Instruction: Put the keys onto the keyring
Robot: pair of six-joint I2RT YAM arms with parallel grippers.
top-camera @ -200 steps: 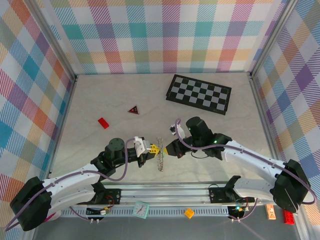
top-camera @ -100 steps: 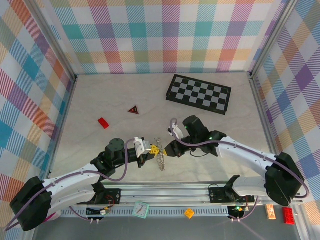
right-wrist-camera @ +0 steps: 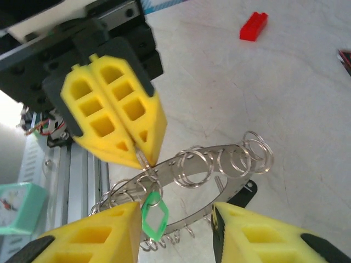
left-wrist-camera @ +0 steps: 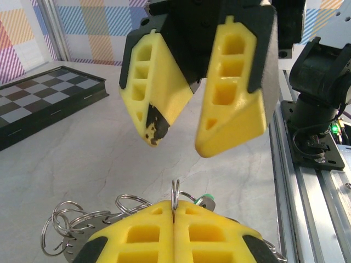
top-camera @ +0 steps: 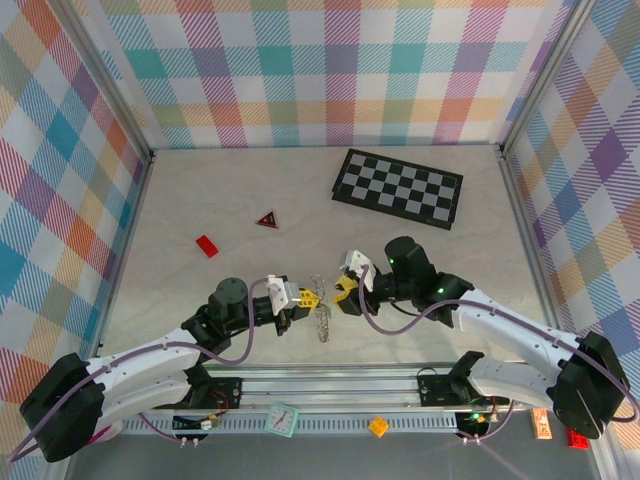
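- The large flat grey metal keyring (right-wrist-camera: 171,163), its rim hung with small wire split loops, hangs in the air above the pale table (right-wrist-camera: 307,98). It sits directly under the tips of the left gripper (right-wrist-camera: 143,158) and just ahead of the right gripper (right-wrist-camera: 176,219). From above, it (top-camera: 322,322) lies between the two.
- One thin wire loop (left-wrist-camera: 175,193) stands upright, nipped between the left gripper's yellow fingers (left-wrist-camera: 137,238). They are pressed fully together on it.
- A bright green plastic tag (right-wrist-camera: 155,216) hangs just below that pinched loop, in the gap between the right fingertips. The silver key it belongs to is hard to make out, so I cannot tell whether it is already threaded on.
- A small dark tab (right-wrist-camera: 249,187) pokes out at the ring's edge beside the right gripper's outer finger. It may be the second key's black clip, but it is too small to be sure.
- The right gripper is spread wide and holds nothing, with its tips facing the left fingers.
- By my reading the task is midway. The ring is steadied and one loop is held up, but neither key is confirmed on. Each key must be fed through a loop.
- A red plastic brick (right-wrist-camera: 253,26) lies well beyond the left fingers, and a black-and-white chessboard (top-camera: 398,188) lies far behind the right gripper.
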